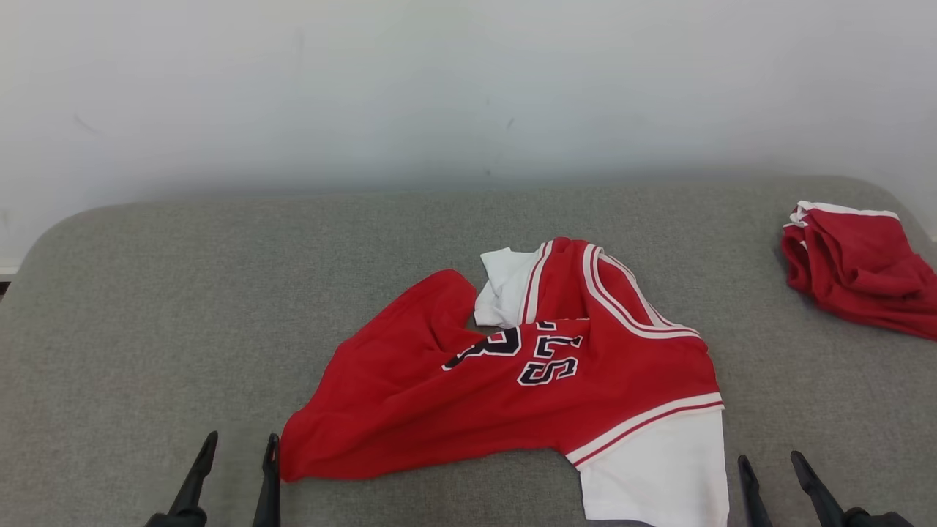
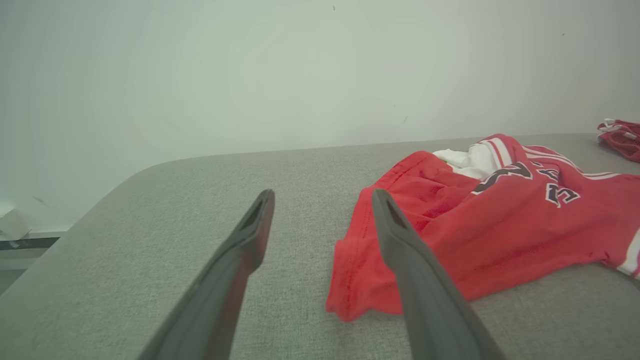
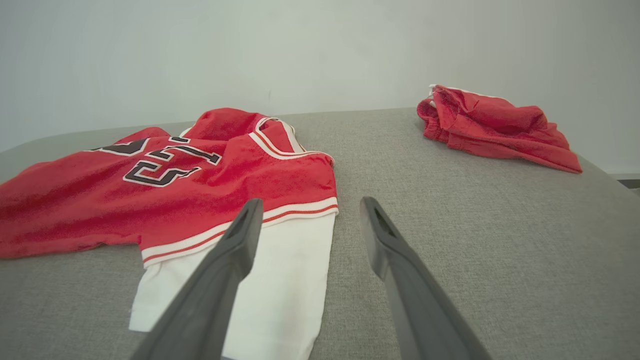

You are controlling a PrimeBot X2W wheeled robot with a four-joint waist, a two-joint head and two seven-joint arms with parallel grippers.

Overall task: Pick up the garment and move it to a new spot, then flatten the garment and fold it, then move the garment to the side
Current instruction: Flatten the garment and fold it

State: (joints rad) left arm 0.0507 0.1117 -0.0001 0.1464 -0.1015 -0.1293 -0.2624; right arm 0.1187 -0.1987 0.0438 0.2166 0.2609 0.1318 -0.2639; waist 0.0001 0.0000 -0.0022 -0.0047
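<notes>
From the head view, the garment (image 1: 512,380) lies crumpled in the middle of the grey cushioned surface (image 1: 146,307). Its red body is spread toward the lower left, its black lettering (image 1: 542,355) faces up, and a white panel (image 1: 659,476) reaches the near edge at the lower right. The left gripper (image 1: 243,438) sits at the lower left with its two fingers spread apart and nothing between them; its inner finger is just beside the garment's near corner. The right gripper (image 1: 769,457) is at the lower right, also spread and empty, just beside the white panel. A second red garment (image 1: 856,271) with a white edge band is bunched at the far right, well apart from the first, and a pale wall (image 1: 439,88) stands behind. In the left wrist view, the dark fingers (image 2: 240,240) stand wide open over bare grey fabric, and the right-hand one crosses in front of the garment's red hem; I cannot tell whether they touch. In the right wrist view, the fingers (image 3: 400,260) are likewise parted and hold nothing. The left-hand one passes in front of the white panel, and the bunched red garment lies far off to the upper right.
</notes>
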